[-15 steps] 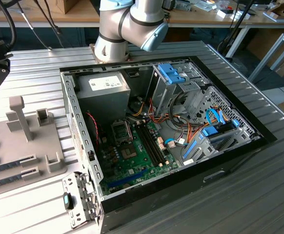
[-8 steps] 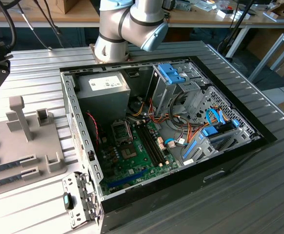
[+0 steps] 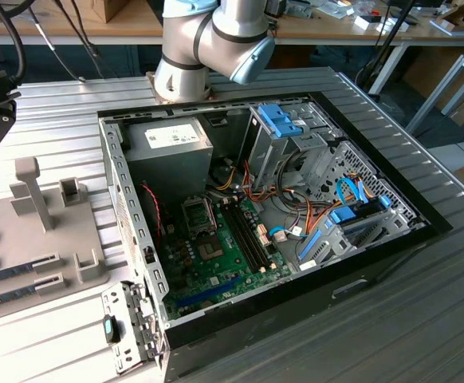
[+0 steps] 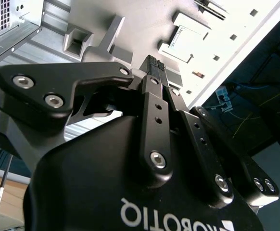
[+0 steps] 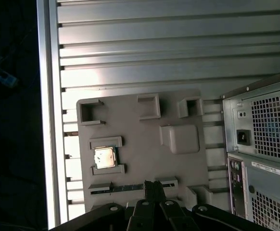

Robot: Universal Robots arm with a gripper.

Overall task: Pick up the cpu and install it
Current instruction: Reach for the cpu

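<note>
1. White lettering (image 4: pixel 178 219) ran across the body of the gripper (image 4: pixel 155 61) in the second wrist view. A pale label (image 3: pixel 172 137) sat on the power supply (image 3: pixel 168 163) in the exterior view. We left both unread.
2. The grey fixture tray (image 5: pixel 145 144) held the cpu (image 5: pixel 105 157) in a nest between two small brackets. Memory sticks (image 3: pixel 21 263) lay in the tray's narrow slots.
3. The open computer case (image 3: pixel 375 271) held the green motherboard (image 3: pixel 232 267) and the power supply.
4. The cpu lay flat with its silver top up and its edges square with the tray's. Being square, it showed us no long axis.
5. In both wrist views the fingers were closed tip to tip with nothing between them. In the first wrist view the gripper (image 5: pixel 153 185) hung over a stick slot, apart from the cpu.
</note>
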